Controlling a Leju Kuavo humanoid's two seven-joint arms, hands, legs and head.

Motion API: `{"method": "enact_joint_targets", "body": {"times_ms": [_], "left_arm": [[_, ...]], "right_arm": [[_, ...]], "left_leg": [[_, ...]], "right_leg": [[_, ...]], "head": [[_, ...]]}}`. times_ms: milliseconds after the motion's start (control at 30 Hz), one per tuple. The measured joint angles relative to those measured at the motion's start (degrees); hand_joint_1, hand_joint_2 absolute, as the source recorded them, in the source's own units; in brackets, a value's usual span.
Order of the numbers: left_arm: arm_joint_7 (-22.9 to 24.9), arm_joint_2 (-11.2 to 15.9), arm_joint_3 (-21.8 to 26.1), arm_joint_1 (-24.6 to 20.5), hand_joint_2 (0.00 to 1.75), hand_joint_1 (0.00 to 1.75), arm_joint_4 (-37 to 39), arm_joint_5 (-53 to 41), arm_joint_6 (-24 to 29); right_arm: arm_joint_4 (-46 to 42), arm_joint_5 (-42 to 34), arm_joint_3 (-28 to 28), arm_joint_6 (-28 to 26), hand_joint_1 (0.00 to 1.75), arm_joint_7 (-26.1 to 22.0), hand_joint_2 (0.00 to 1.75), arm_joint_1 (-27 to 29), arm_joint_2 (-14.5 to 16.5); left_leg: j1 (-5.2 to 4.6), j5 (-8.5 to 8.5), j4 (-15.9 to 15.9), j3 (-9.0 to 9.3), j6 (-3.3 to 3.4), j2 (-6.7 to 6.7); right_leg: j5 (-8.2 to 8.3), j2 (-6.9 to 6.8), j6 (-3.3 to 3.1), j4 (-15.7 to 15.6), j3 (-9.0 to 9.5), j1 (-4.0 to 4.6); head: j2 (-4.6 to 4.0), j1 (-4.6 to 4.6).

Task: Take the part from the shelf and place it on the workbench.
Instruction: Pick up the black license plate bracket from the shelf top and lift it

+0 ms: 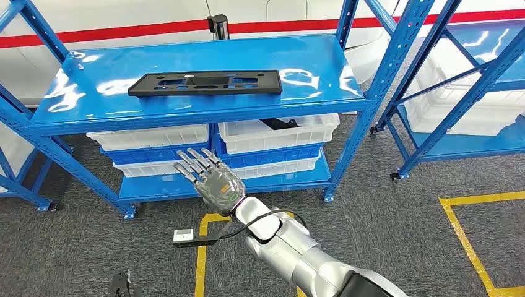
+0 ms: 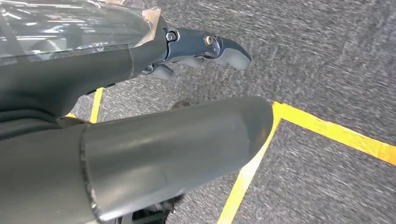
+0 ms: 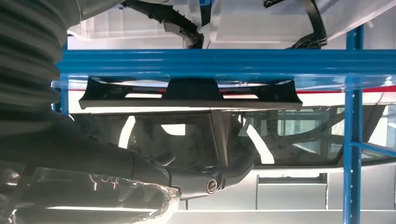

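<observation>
Right robot hand [image 1: 213, 180], fingers spread & empty, below shelf [image 1: 74, 114] front edge; part [image 1: 205, 83] lies on top, apart.

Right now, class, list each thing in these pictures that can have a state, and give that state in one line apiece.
black part: lying flat on the top shelf, not held.
right hand: raised before the shelf, fingers apart, holding nothing.
left hand: hanging over the floor, holding nothing; fingers look extended.
blue shelf: standing upright, top level carrying the part.
white bins: stacked on the lower level; right top one holds dark parts.
</observation>
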Motion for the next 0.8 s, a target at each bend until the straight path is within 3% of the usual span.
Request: {"method": "enact_joint_targets", "body": {"times_ms": [100, 200, 267, 333, 367, 400, 433, 500, 567, 700, 733, 800], "left_arm": [[0.2, 0.0, -0.1, -0.3, 0.0, 0.0, 0.0, -0.2, 0.2], [0.2, 0.0, -0.1, -0.4, 0.0, 0.0, 0.0, -0.5, 0.7], [0.2, -0.1, -0.2, -0.6, 0.0, 0.0, 0.0, -0.6, 1.0], [0.2, -0.2, -0.2, -0.6, 0.0, 0.0, 0.0, -0.7, 1.3], [0.2, -0.2, -0.2, -0.6, 0.0, 0.0, 0.0, -0.7, 1.4], [0.2, -0.3, -0.2, -0.5, 0.0, 0.0, 0.0, -0.7, 1.4], [0.2, -0.4, -0.2, -0.5, 0.0, 0.0, 0.0, -0.7, 1.6], [0.2, -0.4, -0.2, -0.5, 0.0, 0.0, -0.1, -0.7, 1.8], [0.1, -0.5, -0.2, -0.5, 0.0, 0.0, -0.1, -0.7, 2.0], [0.1, -0.7, -0.2, -0.6, 0.0, 0.0, -0.1, -0.9, 2.2], [0.1, -0.8, -0.2, -0.6, 0.0, 0.0, -0.1, -0.9, 2.2], [0.1, -0.8, -0.2, -0.6, 0.0, 0.0, -0.1, -0.9, 2.3]], "right_arm": [[0.2, 1.0, -0.4, 0.0, 0.0, 1.6, 1.75, -0.1, 0.0], [0.5, 2.1, -1.0, 0.0, 0.0, 4.0, 1.75, -0.2, 0.1], [0.7, 2.7, -1.5, 0.0, 0.0, 5.3, 1.75, -0.5, 0.1], [1.0, 3.2, -1.9, 0.0, 0.0, 6.5, 1.75, -0.6, 0.1], [1.1, 3.4, -2.2, 0.0, 0.0, 7.0, 1.75, -0.5, 0.0], [1.3, 3.6, -2.5, 0.0, 0.0, 7.5, 1.75, -0.4, 0.0], [1.3, 3.9, -2.8, 0.0, 0.0, 8.1, 1.75, -0.4, -0.1], [1.4, 4.3, -3.4, 0.0, 0.0, 9.4, 1.75, -0.6, -0.1], [1.4, 4.6, -4.1, 0.0, 0.0, 10.8, 1.75, -0.9, -0.1], [1.5, 4.7, -5.6, 0.0, 0.0, 12.0, 1.75, -1.3, -0.1], [1.5, 4.7, -5.8, 0.0, 0.0, 12.0, 1.75, -1.4, 0.0], [1.5, 4.7, -6.0, 0.2, 0.0, 12.0, 1.75, -1.5, 0.1]], "left_leg": [[-0.41, -0.78, -0.8, 0.69, 0.59, -0.17], [-0.43, -0.57, -1.5, 1.14, 1.78, -0.27], [-0.34, -0.46, -1.9, 1.47, 2.53, -0.24], [-0.5, -0.62, -1.9, 1.53, 2.95, -0.3], [-0.57, -0.71, -1.9, 1.59, 3.05, -0.36], [-0.63, -0.8, -1.9, 1.68, 3.08, -0.46], [-0.66, -0.93, -1.8, 1.87, 3.04, -0.56], [-0.76, -1.33, -1.8, 2.33, 2.75, -0.72], [-0.95, -1.76, -1.7, 2.58, 2.26, -0.85], [-0.57, -2.57, -1.3, 2.34, 1.07, -0.75], [-0.47, -3.5, 0.2, 1.62, 0.72, -0.64], [-0.25, -6.61, 6.7, -1.6, 0.06, -0.42]], "right_leg": [[-0.09, -0.06, 0.55, -0.1, -0.1, 0.25], [-0.6, -0.24, 1.37, 0.6, -0.59, 0.16], [-2.77, -0.3, 1.25, 5.7, -3.32, 0.14], [-5.44, -0.29, 0.92, 13.7, -7.69, 0.13], [-5.96, -0.29, 1.01, 16.3, -9.31, 0.13], [-5.58, -0.29, 1.3, 16.7, -9.87, 0.14], [-4.24, -0.3, 1.72, 14.6, -9.14, 0.13], [-0.61, -0.35, 2.24, 6.3, -5.4, 0.14], [1.5, -0.39, 1.88, 0.7, -2.67, 0.22], [1.8, -0.34, 0.4, -0.4, -1.87, 0.02], [1.81, -0.33, 0.04, -0.6, -1.63, -0.18], [1.59, -0.33, -0.51, -0.8, -1.18, -0.35]], "head": [[0.0, 0.02], [0.0, 0.02], [0.0, 0.05], [0.0, 0.08], [0.0, 0.08], [0.0, 0.08], [0.0, 0.07], [0.0, 0.07], [0.0, 0.02], [0.0, -0.02], [0.0, -0.05], [0.0, -0.08]]}}
